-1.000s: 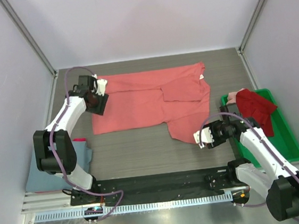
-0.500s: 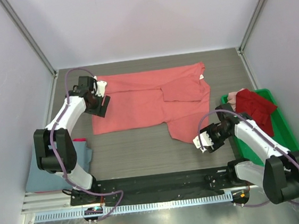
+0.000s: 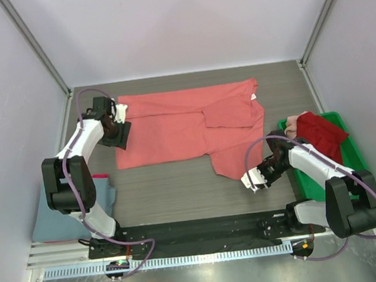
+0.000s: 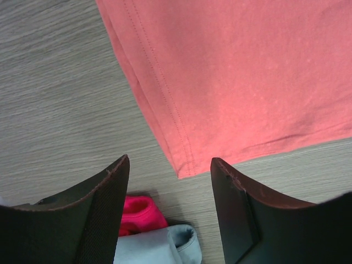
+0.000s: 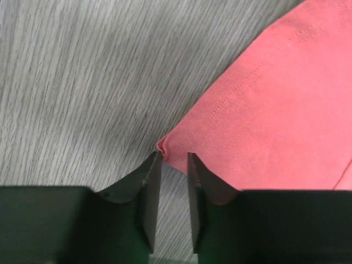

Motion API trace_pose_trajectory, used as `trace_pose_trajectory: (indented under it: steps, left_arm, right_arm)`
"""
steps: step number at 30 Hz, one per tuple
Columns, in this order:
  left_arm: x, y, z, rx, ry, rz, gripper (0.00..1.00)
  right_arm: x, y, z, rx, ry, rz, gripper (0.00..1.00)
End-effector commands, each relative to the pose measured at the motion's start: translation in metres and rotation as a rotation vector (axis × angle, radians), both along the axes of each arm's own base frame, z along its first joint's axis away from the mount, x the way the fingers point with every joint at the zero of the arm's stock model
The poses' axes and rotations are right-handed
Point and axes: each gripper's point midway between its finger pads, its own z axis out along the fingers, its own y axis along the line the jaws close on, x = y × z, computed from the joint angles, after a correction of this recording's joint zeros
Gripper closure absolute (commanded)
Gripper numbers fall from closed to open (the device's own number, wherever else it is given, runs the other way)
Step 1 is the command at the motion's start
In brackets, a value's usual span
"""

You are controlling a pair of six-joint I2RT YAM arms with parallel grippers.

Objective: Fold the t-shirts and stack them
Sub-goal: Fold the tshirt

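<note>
A coral t-shirt (image 3: 186, 124) lies spread flat across the middle of the table. My left gripper (image 3: 116, 126) hovers at its left edge with jaws wide open and empty. In the left wrist view the left gripper (image 4: 170, 168) sits just above the shirt's (image 4: 247, 71) near-left corner. My right gripper (image 3: 251, 179) is at the shirt's lower pointed corner. In the right wrist view the right gripper (image 5: 171, 159) has its jaws only a narrow gap apart, and the slightly bunched corner of the shirt (image 5: 264, 110) touches the fingertips (image 5: 152, 165).
A folded light-blue shirt (image 3: 64, 211) lies at the near left, with a pink garment (image 4: 137, 212) under it in the left wrist view. A green bin (image 3: 361, 180) at the right holds a dark red shirt (image 3: 322, 133) and a pale pink one (image 3: 296, 120).
My right gripper has moved left and nearer to the shirt's lower corner. My left gripper has shifted slightly left along the shirt's left edge. The shirt has not moved.
</note>
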Motion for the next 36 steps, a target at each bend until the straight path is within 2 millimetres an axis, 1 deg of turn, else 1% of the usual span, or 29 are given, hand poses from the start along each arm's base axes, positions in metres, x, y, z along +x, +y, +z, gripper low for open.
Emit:
trace_pose_trajectory:
  steps: [1, 4, 6, 7, 8, 9, 11, 12, 13, 14, 18, 19, 20, 25, 30, 32, 36]
  left_arm:
    - [0.006, 0.000, 0.007, -0.051, 0.001, 0.028, 0.39]
    - [0.002, 0.000, 0.002, -0.086, 0.032, 0.056, 0.37]
    - [-0.003, -0.001, -0.001, -0.112, 0.057, 0.069, 0.36]
    - [-0.004, -0.005, -0.002, -0.132, 0.063, 0.065, 0.36]
    - [-0.008, -0.007, -0.004, -0.143, 0.078, 0.073, 0.36]
    - [-0.012, -0.007, -0.007, -0.146, 0.093, 0.076, 0.36]
    - [-0.016, -0.008, -0.010, -0.152, 0.101, 0.078, 0.36]
    - [-0.019, 0.002, -0.014, -0.153, 0.111, 0.104, 0.37]
    - [-0.020, 0.002, -0.016, -0.155, 0.114, 0.104, 0.38]
    - [-0.021, 0.002, -0.018, -0.160, 0.120, 0.094, 0.42]
    - [-0.024, 0.003, -0.024, -0.159, 0.159, 0.076, 0.51]
    - [-0.034, 0.003, -0.027, -0.160, 0.217, 0.079, 0.51]
    - [-0.037, 0.002, -0.033, -0.162, 0.254, 0.079, 0.52]
    - [-0.037, -0.001, -0.039, -0.183, 0.266, 0.101, 0.51]
    - [-0.041, 0.011, -0.053, -0.121, 0.303, 0.109, 0.51]
    - [-0.040, 0.011, -0.056, -0.120, 0.307, 0.114, 0.51]
    - [-0.043, 0.011, -0.069, -0.120, 0.349, 0.118, 0.53]
  right_arm:
    - [0.011, 0.004, 0.003, -0.011, -0.030, 0.036, 0.71]
    - [0.012, 0.003, 0.001, -0.020, -0.024, 0.027, 0.75]
    - [0.011, 0.000, 0.000, -0.029, -0.023, 0.023, 0.80]
    - [0.009, -0.001, -0.001, -0.035, -0.022, 0.022, 0.86]
    - [0.009, -0.002, 0.000, -0.040, -0.028, 0.015, 0.97]
    - [0.009, -0.002, 0.002, -0.039, -0.029, 0.004, 0.99]
    - [0.012, -0.002, 0.008, -0.031, -0.034, -0.037, 0.99]
    - [0.014, -0.002, 0.010, -0.029, -0.036, -0.053, 0.99]
    - [0.014, -0.002, 0.011, -0.029, -0.035, -0.060, 0.99]
    - [0.014, -0.003, 0.012, -0.032, -0.040, -0.074, 0.99]
    - [0.012, -0.006, 0.012, -0.039, -0.055, -0.085, 0.99]
    - [0.011, -0.006, 0.012, -0.040, -0.060, -0.081, 0.99]
    - [0.011, -0.006, 0.012, -0.039, -0.064, -0.082, 0.99]
    - [0.014, -0.007, 0.013, -0.040, -0.065, -0.102, 0.99]
    - [0.018, -0.007, 0.015, -0.045, -0.070, -0.108, 0.99]
    - [0.020, -0.007, 0.017, -0.044, -0.070, -0.109, 0.99]
    - [0.021, -0.007, 0.017, -0.047, -0.068, -0.122, 0.99]
